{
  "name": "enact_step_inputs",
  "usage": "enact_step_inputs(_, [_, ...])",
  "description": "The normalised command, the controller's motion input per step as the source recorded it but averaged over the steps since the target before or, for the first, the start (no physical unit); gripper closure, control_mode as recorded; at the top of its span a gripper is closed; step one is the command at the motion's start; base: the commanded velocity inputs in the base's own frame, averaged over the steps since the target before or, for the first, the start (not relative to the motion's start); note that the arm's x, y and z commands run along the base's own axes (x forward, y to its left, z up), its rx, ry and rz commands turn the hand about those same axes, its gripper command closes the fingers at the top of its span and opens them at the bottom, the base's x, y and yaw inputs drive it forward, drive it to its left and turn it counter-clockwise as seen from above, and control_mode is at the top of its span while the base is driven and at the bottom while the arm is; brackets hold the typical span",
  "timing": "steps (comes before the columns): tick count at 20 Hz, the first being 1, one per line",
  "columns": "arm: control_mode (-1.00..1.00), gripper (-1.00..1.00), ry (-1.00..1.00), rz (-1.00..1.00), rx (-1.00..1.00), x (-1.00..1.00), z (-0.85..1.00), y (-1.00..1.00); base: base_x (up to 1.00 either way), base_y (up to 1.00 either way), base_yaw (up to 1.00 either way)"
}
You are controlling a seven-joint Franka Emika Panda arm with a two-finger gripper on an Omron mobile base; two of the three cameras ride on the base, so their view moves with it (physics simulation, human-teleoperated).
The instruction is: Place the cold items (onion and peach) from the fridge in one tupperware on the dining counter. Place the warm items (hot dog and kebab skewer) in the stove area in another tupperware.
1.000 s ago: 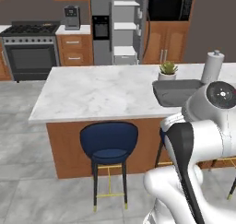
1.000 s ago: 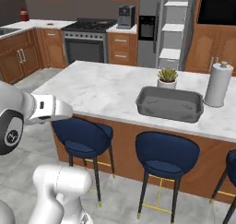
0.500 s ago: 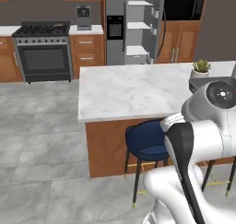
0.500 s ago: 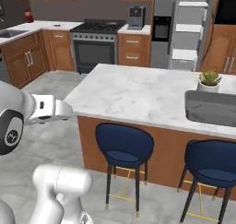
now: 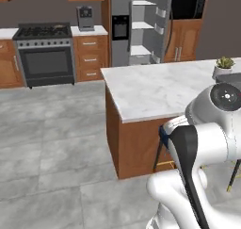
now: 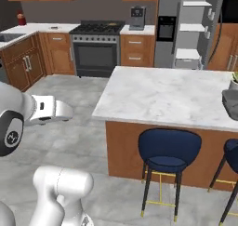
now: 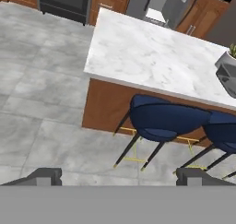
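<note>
In the hand view my gripper [image 7: 119, 177] is open, its two dark fingertips [image 7: 44, 176] wide apart with nothing between them, high above the floor in front of the dining counter [image 7: 152, 57]. That marble-topped counter [image 5: 160, 89] [image 6: 167, 92] is bare except at its right end. Behind it the fridge [image 5: 141, 25] [image 6: 195, 29] stands with its door open and its shelves showing. The stove [image 5: 44, 51] [image 6: 97, 43] is at the back left. The onion, peach, hot dog and kebab skewer are out of view.
Blue stools [image 6: 169, 150] [image 7: 163, 119] stand along the counter's near side. A grey tub [image 6: 231, 102] and a potted plant [image 5: 224, 65] are at its right end. A coffee machine [image 5: 85, 17] sits beside the stove. Wide grey floor [image 5: 56, 143] lies to the left.
The whole picture has shifted: the base has moved left, so the counter and stools have slid to the right and the stove is nearer the middle. The gripper stays open.
</note>
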Motion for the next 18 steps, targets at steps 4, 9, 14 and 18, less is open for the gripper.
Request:
enact_step_inputs(4, [1.0,-1.0,0.0,0.0,0.0,0.0,0.0,0.0,0.32,1.0,-0.22])
enact_step_inputs(9, [1.0,-1.0,0.0,0.0,0.0,0.0,0.0,0.0,0.41,1.0,-0.22])
enact_step_inputs(14, [1.0,-1.0,0.0,0.0,0.0,0.0,0.0,0.0,0.64,1.0,-0.3])
enact_step_inputs(18, [1.0,-1.0,0.0,0.0,0.0,0.0,0.0,0.0,0.86,1.0,-0.32])
